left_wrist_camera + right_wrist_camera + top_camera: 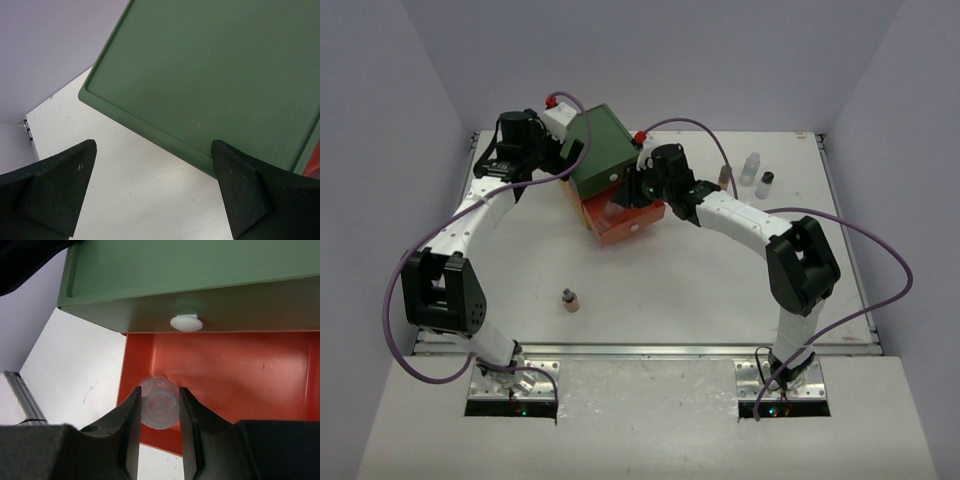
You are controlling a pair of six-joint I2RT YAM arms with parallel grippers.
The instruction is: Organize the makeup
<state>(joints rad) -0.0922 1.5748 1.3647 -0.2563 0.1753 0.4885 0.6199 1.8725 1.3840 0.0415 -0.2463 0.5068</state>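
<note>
My right gripper (159, 412) is shut on a clear little bottle (159, 404) and holds it over the left front corner of the open orange drawer (225, 375). In the top view the right gripper (638, 192) hangs above that drawer (620, 222). My left gripper (155, 175) is open and empty, its right finger against the green box's edge (200, 85); it shows in the top view (565, 150) at the box's far left. A tan dark-capped bottle (569, 299) stands alone on the table. More small bottles (752, 172) stand at the back right.
The three-drawer box (605, 150) sits at the back centre, green on top, with a white knob (186, 323) on the green drawer. Purple cables loop around both arms. The table's metal edge rail (650, 350) runs along the near side.
</note>
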